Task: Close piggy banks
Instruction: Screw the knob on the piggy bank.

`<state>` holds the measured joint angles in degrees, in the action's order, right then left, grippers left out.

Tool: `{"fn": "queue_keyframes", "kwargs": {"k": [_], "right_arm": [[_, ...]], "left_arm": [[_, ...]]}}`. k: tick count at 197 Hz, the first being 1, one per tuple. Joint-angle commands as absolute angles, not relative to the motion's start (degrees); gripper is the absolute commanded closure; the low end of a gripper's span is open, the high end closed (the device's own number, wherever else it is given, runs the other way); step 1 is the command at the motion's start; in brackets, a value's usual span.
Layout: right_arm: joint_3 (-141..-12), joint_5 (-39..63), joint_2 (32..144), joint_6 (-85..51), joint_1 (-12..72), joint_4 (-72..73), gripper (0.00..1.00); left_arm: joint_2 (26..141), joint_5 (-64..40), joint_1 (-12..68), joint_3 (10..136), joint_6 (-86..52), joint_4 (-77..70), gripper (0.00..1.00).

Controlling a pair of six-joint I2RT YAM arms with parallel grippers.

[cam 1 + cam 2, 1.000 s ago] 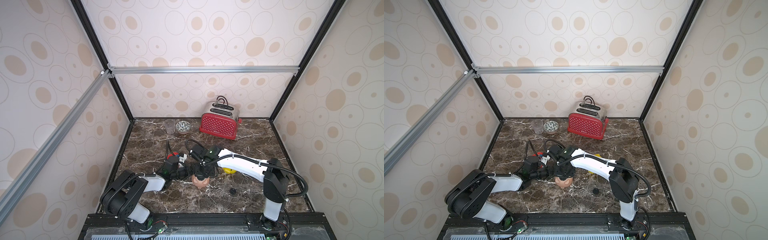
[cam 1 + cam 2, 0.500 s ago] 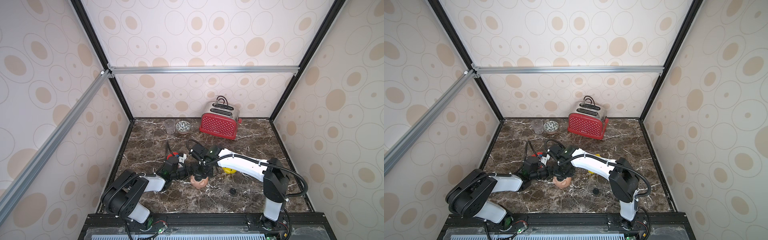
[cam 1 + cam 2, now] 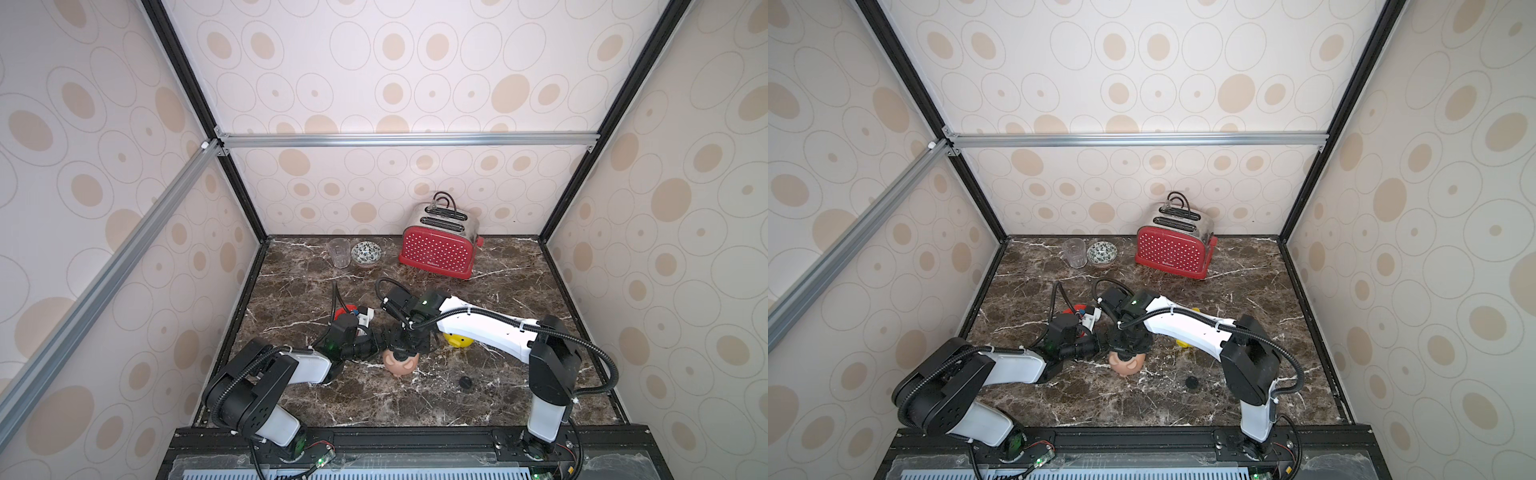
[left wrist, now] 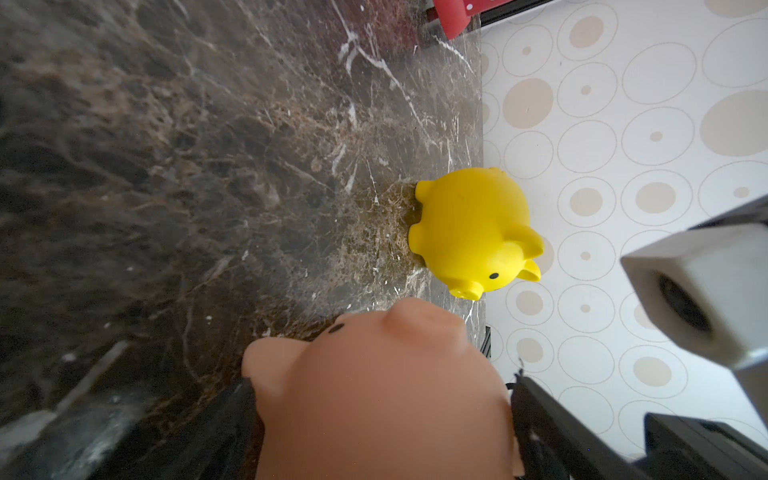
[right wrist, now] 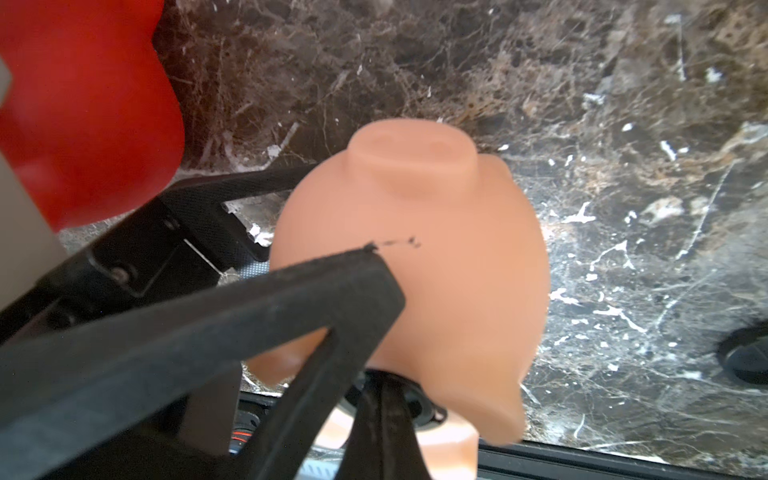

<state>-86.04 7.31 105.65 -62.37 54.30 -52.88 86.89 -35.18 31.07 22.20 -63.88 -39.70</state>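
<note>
1. Pale pink piggy bank (image 3: 400, 366): mid-table, slightly left. Its upper part is hidden under both grippers in both top views. Long axis near-far, snout toward the far side, feet up. Contact with the table (image 3: 519, 274) cannot be told.
2. Left gripper (image 3: 384, 348): jaws wide, clamped on the pale pink piggy bank, 1 finger (image 4: 232, 428) on each side.
3. Right gripper (image 3: 401, 353): jaws together at the pig's underside. What sits between the tips is unclear.
4. Yellow piggy bank (image 4: 469, 232): just right of item 1, upright on its feet, snout near-left. From above it is mostly under the right arm (image 3: 490, 328).
5. Red piggy bank (image 5: 83, 104): far-left of item 1, blurred and cut off, heading unreadable.
6. Black disc (image 3: 465, 381): loose, near-right of item 1.
7. Glass (image 3: 338, 254) and patterned bowl (image 3: 365, 253): far left, side by side, contents indiscernible.
8. Toaster (image 3: 436, 253): far, centre.
</note>
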Motion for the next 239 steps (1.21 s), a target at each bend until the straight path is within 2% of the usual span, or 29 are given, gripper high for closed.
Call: {"fn": "queue_keyframes", "kwargs": {"k": [1, 239], "right_arm": [[-81.96, 0.00, 109.51, -64.36, 52.08, -57.76, 1.00], [-78.04, 6.85, 107.58, -73.01, 50.20, -52.41, 1.00]], "left_arm": [[86.02, -34.45, 31.99, 21.45, -64.60, -36.51, 0.05], [86.70, -33.49, 32.83, 21.18, -64.78, -36.65, 0.04]]}}
